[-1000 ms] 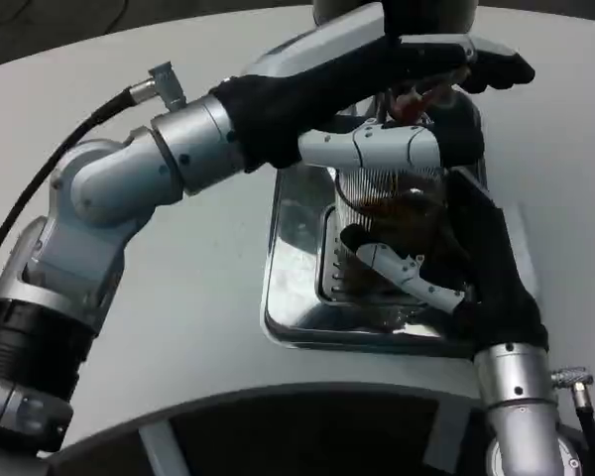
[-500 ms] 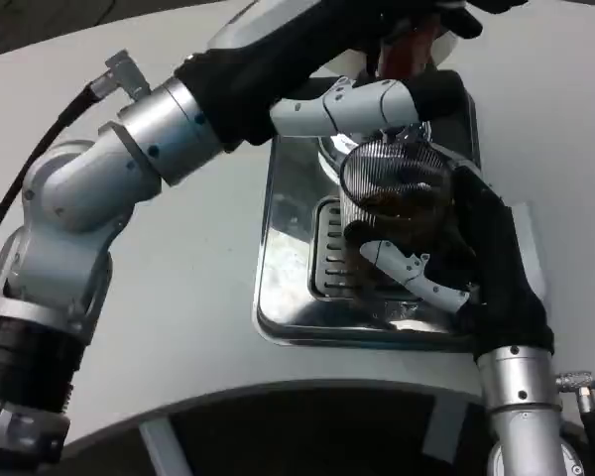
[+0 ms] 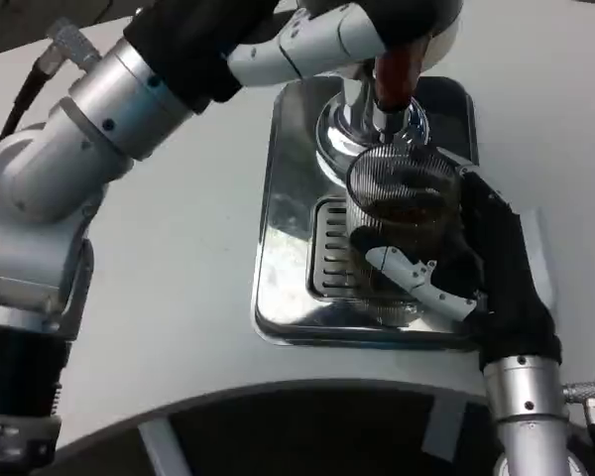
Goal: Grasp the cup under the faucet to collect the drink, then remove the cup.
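"So what was hard to see?"

"The left hand [image 3: 377, 25] was cut off by the top edge. I could not tell how its fingers lay. The top of the shiny silver faucet with the red-brown handle [image 3: 385, 99] was hidden behind that hand too."

"Was there room to move?"

"The shiny square metal drip tray [image 3: 288, 248] sat on the white table [image 3: 178, 297], with bare table on its left side. The tray's near edge lay close to the table's curved rim."

"And the cup?"

"The clear ribbed plastic cup with brown drink inside [image 3: 397, 208] stood upright over the slotted grate [image 3: 329, 248], right under the faucet. The right hand [image 3: 466, 278] held it. Its black fingers wrapped around the cup's right side, and a white finger [image 3: 416, 278] pressed across the front, low down."
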`<state>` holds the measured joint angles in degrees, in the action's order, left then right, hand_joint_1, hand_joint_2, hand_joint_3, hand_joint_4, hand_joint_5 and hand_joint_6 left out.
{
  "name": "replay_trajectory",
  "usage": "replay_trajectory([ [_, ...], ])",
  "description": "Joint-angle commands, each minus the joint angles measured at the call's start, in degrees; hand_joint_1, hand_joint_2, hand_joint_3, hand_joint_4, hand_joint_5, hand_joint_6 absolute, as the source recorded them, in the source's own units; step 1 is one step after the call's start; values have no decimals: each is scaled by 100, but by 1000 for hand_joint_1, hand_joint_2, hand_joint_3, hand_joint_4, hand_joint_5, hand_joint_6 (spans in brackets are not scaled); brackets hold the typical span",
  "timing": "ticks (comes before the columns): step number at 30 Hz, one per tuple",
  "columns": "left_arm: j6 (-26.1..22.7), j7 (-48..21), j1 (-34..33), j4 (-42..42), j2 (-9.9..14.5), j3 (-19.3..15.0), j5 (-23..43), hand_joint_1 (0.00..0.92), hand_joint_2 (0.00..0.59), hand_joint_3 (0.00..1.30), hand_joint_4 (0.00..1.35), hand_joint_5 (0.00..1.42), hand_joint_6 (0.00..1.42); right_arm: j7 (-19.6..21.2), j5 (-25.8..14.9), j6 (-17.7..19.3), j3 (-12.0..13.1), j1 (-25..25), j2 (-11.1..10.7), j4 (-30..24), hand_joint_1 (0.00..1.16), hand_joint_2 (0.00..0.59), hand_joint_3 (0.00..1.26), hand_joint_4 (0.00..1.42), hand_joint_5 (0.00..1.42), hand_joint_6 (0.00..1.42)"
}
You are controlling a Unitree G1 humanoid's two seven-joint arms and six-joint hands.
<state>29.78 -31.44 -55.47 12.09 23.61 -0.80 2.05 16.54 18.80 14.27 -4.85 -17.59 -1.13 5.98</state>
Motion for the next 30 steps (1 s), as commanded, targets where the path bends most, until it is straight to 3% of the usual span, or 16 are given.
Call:
replay_trajectory([
  [1,-202,118,233,-515,114,-205,198,0,121,279,275,342,279,54,51,7,13,153,37,-273,846,230,526,618,738,489],
  [17,-993,194,1491,-1725,414,-704,447,0,121,315,316,369,307,49,141,-46,127,421,4,-667,866,210,560,686,812,547],
  [30,-1365,501,2745,-2421,563,-1118,408,0,121,317,330,370,312,-72,94,-104,179,532,-84,-871,1041,161,579,645,797,587],
])
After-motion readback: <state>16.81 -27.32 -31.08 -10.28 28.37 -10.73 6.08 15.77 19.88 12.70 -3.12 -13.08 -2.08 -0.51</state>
